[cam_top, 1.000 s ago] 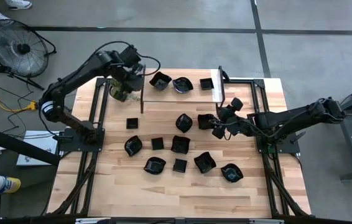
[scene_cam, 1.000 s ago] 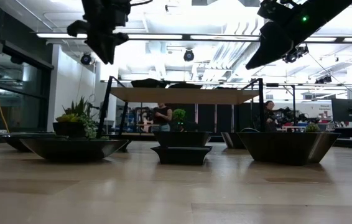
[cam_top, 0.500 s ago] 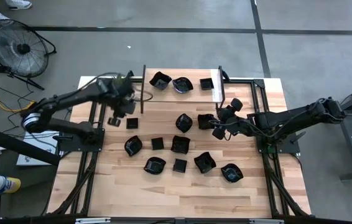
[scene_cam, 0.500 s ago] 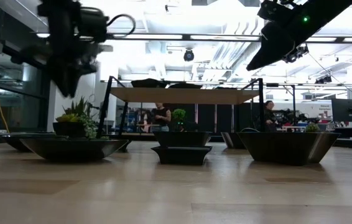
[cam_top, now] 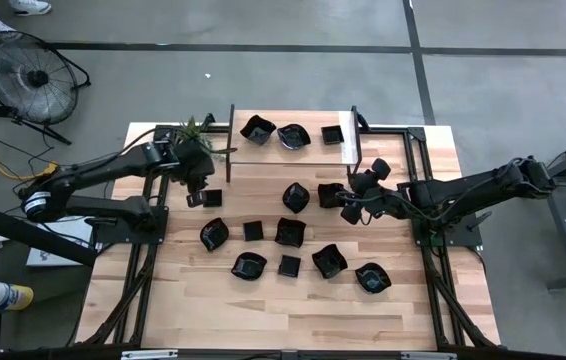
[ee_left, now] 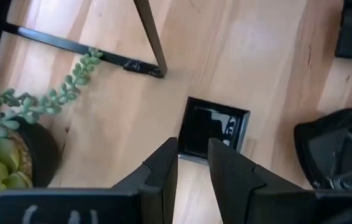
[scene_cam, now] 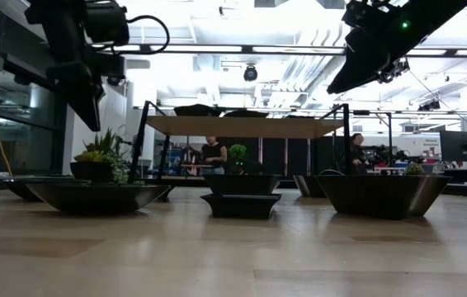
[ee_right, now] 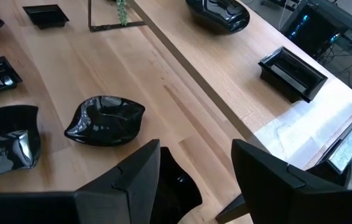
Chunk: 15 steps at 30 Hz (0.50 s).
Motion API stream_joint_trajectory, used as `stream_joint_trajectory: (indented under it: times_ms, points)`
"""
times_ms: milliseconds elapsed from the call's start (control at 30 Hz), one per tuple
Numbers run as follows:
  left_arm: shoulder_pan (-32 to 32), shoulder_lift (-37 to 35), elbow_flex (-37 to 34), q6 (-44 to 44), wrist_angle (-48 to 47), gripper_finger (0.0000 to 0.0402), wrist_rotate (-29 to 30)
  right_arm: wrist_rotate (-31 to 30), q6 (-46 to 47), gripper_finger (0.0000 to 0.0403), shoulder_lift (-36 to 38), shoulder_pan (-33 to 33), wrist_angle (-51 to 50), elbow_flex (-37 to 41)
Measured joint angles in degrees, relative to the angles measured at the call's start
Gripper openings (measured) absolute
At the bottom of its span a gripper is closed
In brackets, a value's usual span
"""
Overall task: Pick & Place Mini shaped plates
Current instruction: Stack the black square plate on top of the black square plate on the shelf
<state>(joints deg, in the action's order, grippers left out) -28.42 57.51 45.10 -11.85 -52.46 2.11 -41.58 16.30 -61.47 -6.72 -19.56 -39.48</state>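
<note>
Two dark fingers of the left gripper point(ee_left: 193, 163) stand a little apart with nothing between them, hanging above the near edge of a small square plate point(ee_left: 214, 129) that lies flat on the wooden table point(cam_top: 263, 310). A potted plant point(ee_left: 5, 158) sits just beside it, near a black shelf leg point(ee_left: 150, 38). Seen from above, that gripper point(cam_top: 195, 186) is over the table's left part. The right gripper point(ee_right: 194, 165) has its jaws half open and empty over another plate, with a leaf-like plate point(ee_right: 106, 120) lying close by. Many more mini shaped plates point(cam_top: 289, 234) are scattered across the table's middle, and three rest on the raised shelf point(cam_top: 288, 150).
</note>
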Motion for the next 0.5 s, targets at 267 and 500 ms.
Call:
stream_joint_trajectory:
  times_ms: [267, 500]
  points:
    - [0.65, -0.01, -6.05, -4.12, 0.76, 0.0085, -5.4, 0.02, -0.87, 0.0194, 0.0, 0.0, -0.63, 0.0]
    - [6.89, 0.07, -9.56, -8.87, 5.45, 0.0085, -6.47, -0.06, -1.2, 0.0194, 0.0, 0.0, -0.78, 0.0]
